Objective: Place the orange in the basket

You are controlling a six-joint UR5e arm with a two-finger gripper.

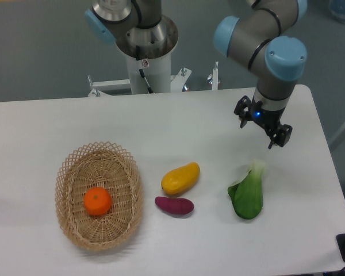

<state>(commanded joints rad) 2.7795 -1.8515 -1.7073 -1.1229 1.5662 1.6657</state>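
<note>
The orange (pixel 97 201) lies inside the oval wicker basket (pixel 75 172) at the left front of the table, resting on its woven floor. My gripper (pixel 263 130) hangs far to the right, above the table's right side and well away from the basket. Its fingers are spread apart with nothing between them.
A yellow-orange mango-shaped fruit (pixel 180 177) and a purple sweet potato (pixel 174 205) lie just right of the basket. A green leafy vegetable (pixel 247 193) sits below my gripper. The arm's base column (pixel 145 43) stands at the table's far edge.
</note>
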